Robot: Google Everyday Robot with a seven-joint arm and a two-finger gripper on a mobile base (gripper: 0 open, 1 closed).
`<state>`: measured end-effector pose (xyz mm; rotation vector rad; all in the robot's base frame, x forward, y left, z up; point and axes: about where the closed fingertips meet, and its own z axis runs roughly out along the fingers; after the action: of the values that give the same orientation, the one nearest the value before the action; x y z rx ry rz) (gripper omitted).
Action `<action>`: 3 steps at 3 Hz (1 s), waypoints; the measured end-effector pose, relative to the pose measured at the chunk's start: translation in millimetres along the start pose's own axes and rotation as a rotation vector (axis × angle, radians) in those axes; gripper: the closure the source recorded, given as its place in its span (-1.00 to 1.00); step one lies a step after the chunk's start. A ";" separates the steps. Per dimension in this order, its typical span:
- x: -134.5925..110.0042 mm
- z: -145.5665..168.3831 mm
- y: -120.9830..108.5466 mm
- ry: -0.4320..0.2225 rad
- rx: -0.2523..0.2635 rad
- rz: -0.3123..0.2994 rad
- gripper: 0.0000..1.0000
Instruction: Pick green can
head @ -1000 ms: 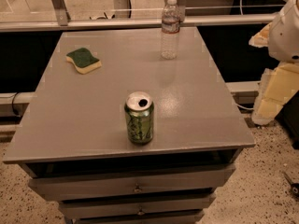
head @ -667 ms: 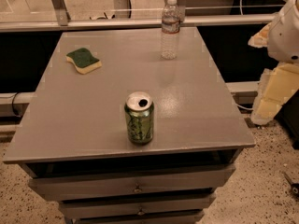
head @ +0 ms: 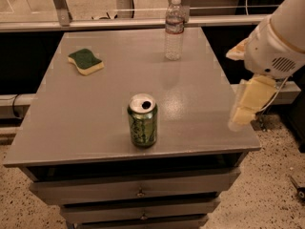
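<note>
1. Grey table (head: 86, 113), flat top, with stacked drawers (head: 190, 185) below its front edge. A speckled floor (head: 257, 204) lies around it and a pale rail (head: 33, 25) runs behind the far edge.
2. White robot arm (head: 276, 42) enters from upper right, beyond the table's right edge.
3. Gripper (head: 242, 114): pale yellowish, hangs down from the arm just off the table's right edge, near the front corner. Open or closed: open. Nothing seen held in it; well apart from the can.
4. Clear water bottle (head: 174, 30) stands upright at the far edge of the table, right of centre.
5. Green-and-yellow sponge (head: 86, 62) lies flat on the far left part of the top.
6. Green can (head: 142, 122): upright near the table's front edge, about mid-width, standing alone. Green body with pale yellowish markings, silver top, dark drinking hole.
</note>
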<state>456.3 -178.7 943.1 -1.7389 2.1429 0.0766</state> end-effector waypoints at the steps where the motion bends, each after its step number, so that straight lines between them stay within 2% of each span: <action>1: -48.2 54.7 7.8 -0.220 -0.096 -0.027 -1.00; 2: -98.5 81.2 21.9 -0.462 -0.186 -0.036 -1.00; 3: -138.2 92.1 38.8 -0.718 -0.285 -0.006 -1.00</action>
<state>465.4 -15.4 894.8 -1.5285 1.6370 0.8962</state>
